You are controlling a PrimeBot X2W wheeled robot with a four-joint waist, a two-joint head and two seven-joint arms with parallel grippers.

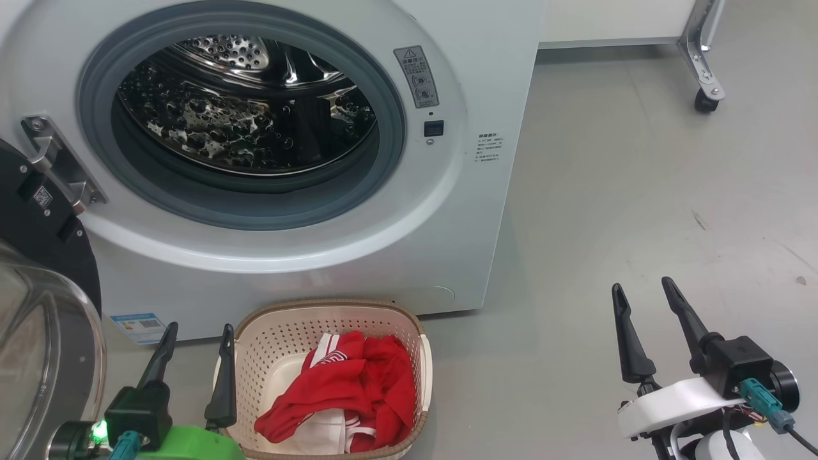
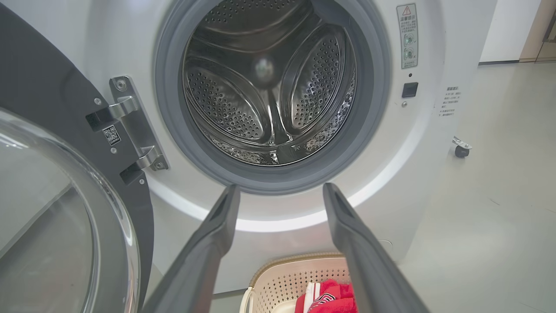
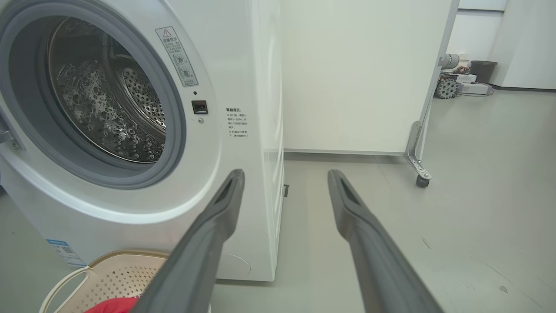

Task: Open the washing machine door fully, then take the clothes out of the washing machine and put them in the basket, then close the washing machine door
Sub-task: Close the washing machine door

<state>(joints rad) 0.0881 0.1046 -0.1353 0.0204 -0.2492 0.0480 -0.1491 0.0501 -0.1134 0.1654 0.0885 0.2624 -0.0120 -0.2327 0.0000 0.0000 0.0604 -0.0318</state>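
Closest to me, my left pincer [image 1: 200, 329] and right pincer [image 1: 642, 285] both hang spread and empty, the left between the swung-wide washing machine door [image 1: 45, 249] and the basket [image 1: 326, 305], the right well apart over bare floor [image 1: 639, 191]. The clothes [image 1: 358, 390] lie bunched inside the basket, which sits at the foot of the washing machine [image 1: 486, 96], under its opening (a short drop, I judge, is why it is parked there). Farther in, the steel drum [image 1: 255, 108] looks empty, so shutting the door seems the step left.
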